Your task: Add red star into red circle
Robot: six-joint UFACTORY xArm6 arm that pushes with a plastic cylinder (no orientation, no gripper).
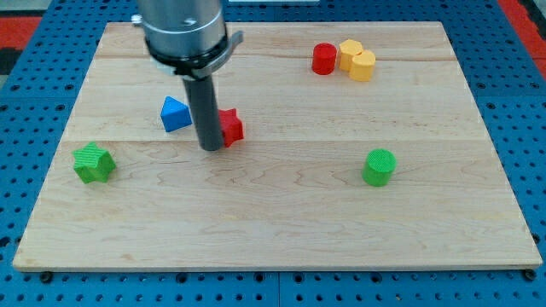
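Tip (210, 147): no fingers to open or close, just a bare rod end; sat left of centre, touching the left side of the red star.
Red star (230, 127): left of centre, partly hidden behind the rod; placed so a push would drive it rightward.
Red circle (323, 59): upper right, well apart from the star, touching a yellow block (357, 60).
Blue block (175, 114): just left of the rod, clear of the push line.
Green blocks: star-like one (93, 163) at far left, round one (379, 167) at lower right, both out of the way.
Board (273, 230): pale wood.
Judgement: push probably needed up and right.
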